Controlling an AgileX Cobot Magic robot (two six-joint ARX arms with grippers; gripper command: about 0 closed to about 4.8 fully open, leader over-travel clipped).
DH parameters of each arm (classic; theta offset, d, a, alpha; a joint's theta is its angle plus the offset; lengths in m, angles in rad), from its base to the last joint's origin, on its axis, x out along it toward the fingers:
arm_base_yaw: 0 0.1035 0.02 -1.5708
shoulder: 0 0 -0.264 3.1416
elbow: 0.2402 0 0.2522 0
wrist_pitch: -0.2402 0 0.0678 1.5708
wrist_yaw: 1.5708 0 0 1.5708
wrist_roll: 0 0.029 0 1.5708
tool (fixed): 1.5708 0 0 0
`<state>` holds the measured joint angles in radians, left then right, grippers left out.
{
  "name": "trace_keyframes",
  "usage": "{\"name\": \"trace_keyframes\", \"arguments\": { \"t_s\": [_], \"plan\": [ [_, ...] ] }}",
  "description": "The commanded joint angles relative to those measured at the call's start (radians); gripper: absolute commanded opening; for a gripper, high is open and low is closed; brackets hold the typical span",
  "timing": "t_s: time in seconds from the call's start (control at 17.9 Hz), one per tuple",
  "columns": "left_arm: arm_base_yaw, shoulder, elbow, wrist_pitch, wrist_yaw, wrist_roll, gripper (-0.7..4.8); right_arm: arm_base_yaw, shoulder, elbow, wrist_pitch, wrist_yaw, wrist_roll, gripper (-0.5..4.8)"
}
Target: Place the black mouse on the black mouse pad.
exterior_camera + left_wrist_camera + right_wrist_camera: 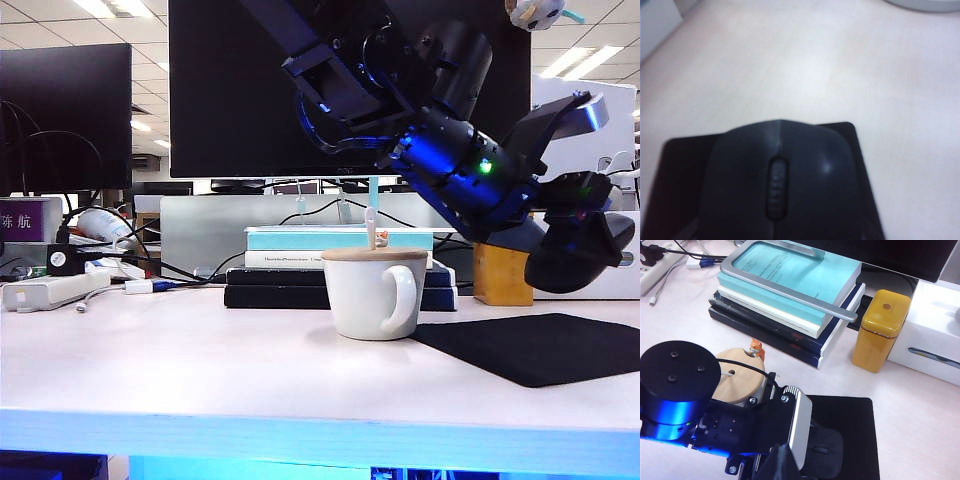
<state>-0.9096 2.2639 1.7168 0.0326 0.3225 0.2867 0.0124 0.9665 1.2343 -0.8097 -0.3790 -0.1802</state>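
The left gripper (585,215), clasping the small matte black oval mouse (580,250), hangs in the air above the thin black rectangular mouse pad (540,345) on the white counter (200,370), beside the white lidded mug (372,292). This is the carry-over step; next it should lower and let go. The right gripper is shut and empty.

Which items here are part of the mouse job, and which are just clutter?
In the job:
- black mouse, held in the left gripper above the pad
- black mouse pad

Lying about:
- white mug with wooden lid
- stacked books
- yellow tin
- power strip

Right gripper: shut and empty.
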Motion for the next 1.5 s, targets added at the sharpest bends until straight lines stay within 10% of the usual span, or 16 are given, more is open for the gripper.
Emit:
{"name": "trace_keyframes", "arguments": {
  "t_s": [0.06, 1.11, 1.17, 1.28, 1.5],
  "plan": [
    [-0.003, -0.005, 0.004, 0.028, -0.082, 0.028, 3.11, 0.000, -0.004, 0.005, 0.018, -0.006, 0.003, -0.02],
    [-0.003, 0.014, 0.005, -0.009, -0.121, 0.039, 3.80, 0.000, -0.004, 0.005, 0.022, -0.023, 0.004, -0.02],
    [-0.003, -0.011, 0.005, -0.002, -0.121, 0.040, 3.48, 0.000, -0.004, 0.006, 0.027, -0.023, 0.004, -0.02],
    [-0.003, -0.084, 0.005, -0.009, -0.121, 0.042, 0.23, 0.000, -0.005, 0.006, 0.052, -0.023, 0.006, -0.02],
    [-0.003, -0.317, 0.005, -0.063, -0.182, 0.009, -0.05, -0.001, -0.027, 0.006, 0.154, -0.020, 0.079, -0.02]
  ]
}}
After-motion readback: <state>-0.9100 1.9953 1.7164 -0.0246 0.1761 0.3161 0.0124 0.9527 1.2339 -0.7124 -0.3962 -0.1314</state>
